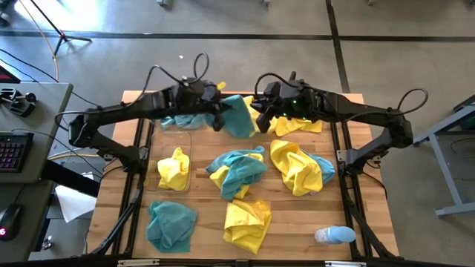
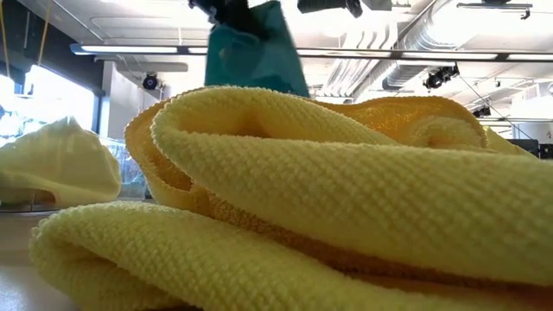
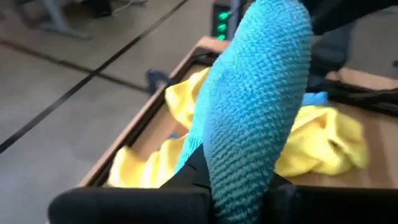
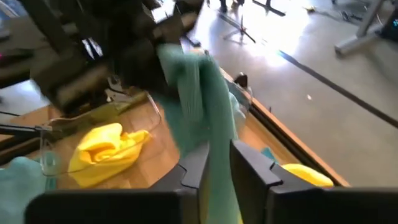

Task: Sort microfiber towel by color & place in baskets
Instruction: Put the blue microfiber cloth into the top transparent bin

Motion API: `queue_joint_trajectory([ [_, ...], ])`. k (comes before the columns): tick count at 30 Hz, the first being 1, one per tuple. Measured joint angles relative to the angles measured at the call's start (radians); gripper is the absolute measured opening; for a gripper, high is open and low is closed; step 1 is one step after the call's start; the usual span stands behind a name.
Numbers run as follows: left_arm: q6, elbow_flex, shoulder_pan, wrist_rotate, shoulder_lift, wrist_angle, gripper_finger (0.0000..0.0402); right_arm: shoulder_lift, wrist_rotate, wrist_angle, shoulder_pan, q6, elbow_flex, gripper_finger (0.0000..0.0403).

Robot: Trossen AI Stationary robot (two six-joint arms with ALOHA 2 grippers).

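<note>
The left gripper point(image 1: 220, 106) is clamped on a teal towel point(image 1: 239, 116) held above the table's far edge while the right gripper point(image 1: 258, 111), jaws slightly apart, seems to release it; one yellow towel point(image 1: 173, 169) lies in a basket point(image 1: 185, 148), most remain unsorted.

Even, bright overhead lighting on the worktop point(image 1: 297, 208); shadows beneath the towels are soft. Low view: ceiling strip lights point(image 2: 363, 53) glare above the near yellow towel point(image 2: 346, 199), which fills the frame. Right wrist view: motion blur on the teal towel point(image 4: 199, 106), floor glare beyond it.
</note>
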Motion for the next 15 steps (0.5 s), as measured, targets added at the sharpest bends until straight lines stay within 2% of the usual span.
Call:
queue_joint_trajectory([
  [8, -0.059, 0.001, 0.157, -0.189, -0.147, -0.244, 0.0002, 0.012, 0.059, -0.137, -0.005, 0.075, 0.000, 0.0106],
  [15, -0.037, 0.001, 0.304, -0.202, -0.255, -0.374, 0.0001, 0.051, 0.079, -0.178, -0.005, 0.119, 0.000, 0.0114],
])
